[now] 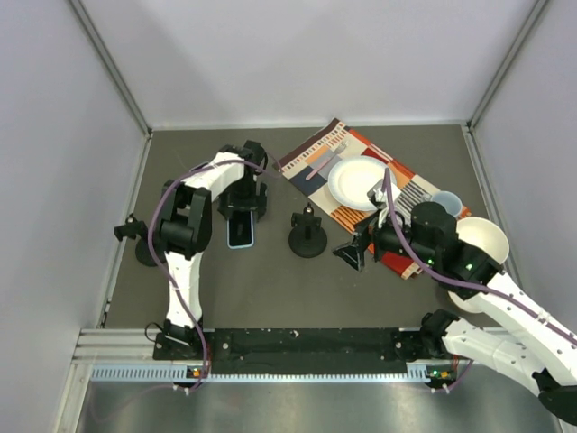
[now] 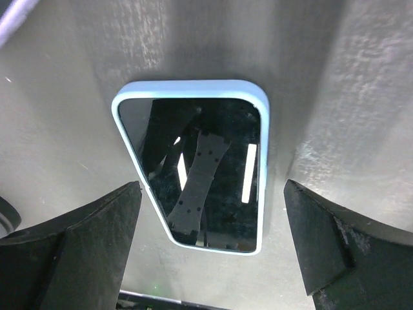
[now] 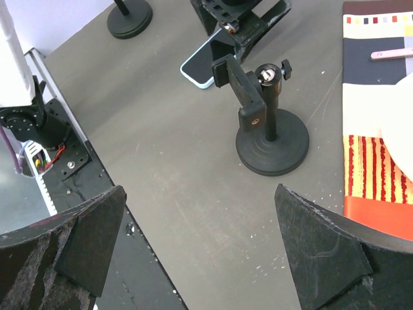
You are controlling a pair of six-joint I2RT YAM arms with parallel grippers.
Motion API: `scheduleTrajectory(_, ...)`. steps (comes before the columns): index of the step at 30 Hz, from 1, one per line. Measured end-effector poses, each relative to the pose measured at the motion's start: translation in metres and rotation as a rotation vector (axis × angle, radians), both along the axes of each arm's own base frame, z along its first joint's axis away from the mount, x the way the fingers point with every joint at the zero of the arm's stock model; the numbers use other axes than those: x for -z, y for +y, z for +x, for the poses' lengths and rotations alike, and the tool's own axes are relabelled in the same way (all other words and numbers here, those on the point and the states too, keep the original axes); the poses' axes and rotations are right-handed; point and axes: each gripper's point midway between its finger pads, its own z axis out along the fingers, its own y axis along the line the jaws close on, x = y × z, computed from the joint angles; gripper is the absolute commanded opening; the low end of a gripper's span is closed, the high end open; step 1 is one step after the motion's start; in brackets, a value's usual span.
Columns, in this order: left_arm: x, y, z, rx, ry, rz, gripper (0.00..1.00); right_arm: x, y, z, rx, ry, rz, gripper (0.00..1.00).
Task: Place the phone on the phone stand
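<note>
The left fingers (image 2: 119,219) stand wide apart, low over the phone (image 2: 200,168), one on either side and not touching it. The phone, in a pale blue case, lies flat and screen up on the dark grey tabletop (image 1: 270,289), just left of the black phone stand (image 1: 307,233), which is upright on its round base. The right fingers (image 3: 310,232) are also spread wide, holding nothing, just right of that stand. Beyond them a striped placemat (image 1: 407,188) carries a white paper plate (image 1: 356,183). A small pale cup (image 1: 446,203) and a white bowl (image 1: 482,242) sit at its right. A second black stand (image 1: 144,245) is at the far left. Pale walls (image 1: 72,180) enclose the tabletop.
</note>
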Motion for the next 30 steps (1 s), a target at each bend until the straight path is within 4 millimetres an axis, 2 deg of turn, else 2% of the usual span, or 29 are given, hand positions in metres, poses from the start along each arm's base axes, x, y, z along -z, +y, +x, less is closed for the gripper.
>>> scheduleTrajectory(3, 0.01, 0.003, -0.007, -0.008, 0.042, 0.013, 0.99, 0.0, -0.001, 0.001, 0.005, -0.006, -0.002, 0.99)
scheduleTrajectory(16, 0.014, 0.008, -0.031, -0.025, 0.097, -0.014, 0.95, 0.0, -0.002, -0.001, 0.001, -0.006, -0.005, 0.99)
scheduleTrajectory(20, 0.016, 0.009, -0.031, -0.043, 0.112, -0.062, 0.91, -0.004, -0.003, -0.003, 0.001, -0.015, 0.006, 0.99)
scheduleTrajectory(25, 0.018, 0.015, -0.028, -0.066, 0.126, -0.117, 0.91, -0.01, -0.006, -0.006, 0.002, -0.027, 0.026, 0.99)
scheduleTrajectory(30, 0.02, 0.014, -0.027, -0.06, 0.141, -0.136, 0.88, -0.01, -0.006, -0.006, 0.002, -0.023, 0.025, 0.99)
